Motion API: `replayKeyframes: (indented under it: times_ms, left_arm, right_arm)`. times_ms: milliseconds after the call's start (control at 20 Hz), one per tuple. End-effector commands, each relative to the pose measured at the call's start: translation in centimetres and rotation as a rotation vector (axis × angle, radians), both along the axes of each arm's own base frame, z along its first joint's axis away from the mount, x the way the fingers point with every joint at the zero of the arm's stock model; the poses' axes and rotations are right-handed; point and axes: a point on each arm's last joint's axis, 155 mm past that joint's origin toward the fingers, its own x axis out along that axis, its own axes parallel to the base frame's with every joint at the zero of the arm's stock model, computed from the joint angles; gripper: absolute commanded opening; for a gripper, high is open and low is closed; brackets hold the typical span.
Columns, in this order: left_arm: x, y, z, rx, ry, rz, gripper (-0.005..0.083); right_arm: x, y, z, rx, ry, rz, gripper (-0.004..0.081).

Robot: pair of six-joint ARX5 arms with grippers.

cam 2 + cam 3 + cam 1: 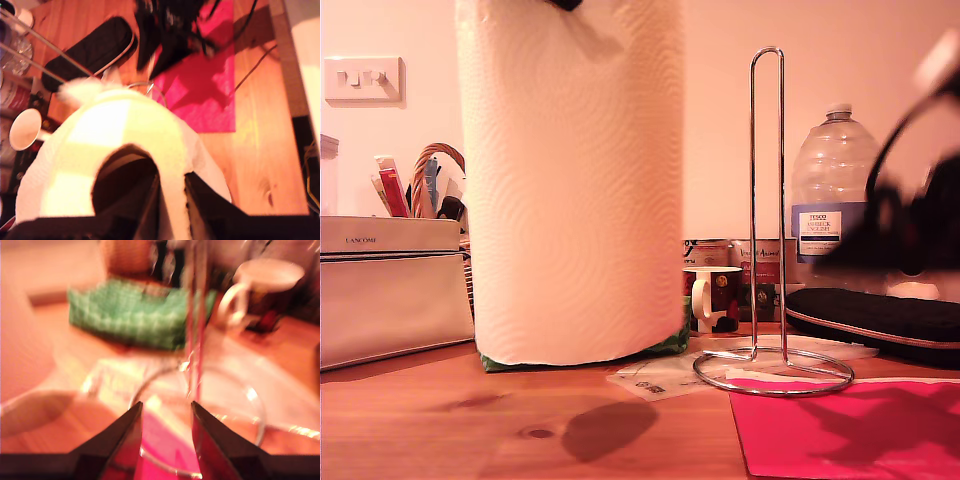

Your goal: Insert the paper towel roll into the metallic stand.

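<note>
My first gripper [172, 200] is gripping the paper towel roll [575, 180] by its top rim, one end effector finger inside the hollow core and the other outside against the wall; only the first wrist view is showing this, since the exterior view is cutting off the roll's top. The exterior view is showing the roll upright, towards that view's left, its lower edge seeming to hang just above the tabletop [440, 420], with a shadow underneath. The metallic stand [767, 200] is standing apart from it towards the exterior view's right, its ring base partly on a pink sheet [860, 430]. My second gripper [165, 432] is hovering just beside the stand's upright wires, its end effector fingers parted a little and empty; the second wrist view is blurred. In the exterior view an arm [910, 190] is appearing only as a dark smear at the right edge. A mug [715, 298] is sitting behind the stand.
</note>
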Motion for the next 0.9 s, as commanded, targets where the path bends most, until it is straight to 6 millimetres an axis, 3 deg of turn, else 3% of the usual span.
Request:
replayKeyframes:
  times_ms: [0,850]
  left_arm:
    - [0.3,-0.2,1.1,-0.034,-0.016,0.0,-0.0024]
    - [0.8,0.1,1.2,-0.043,-0.01,0.017,-0.0024]
  right_arm:
    - [0.4,0.3,-0.3,-0.008,-0.021,0.01,0.0323]
    - [8.0,2.5,-4.6,-0.008,0.018,0.024,0.0315]
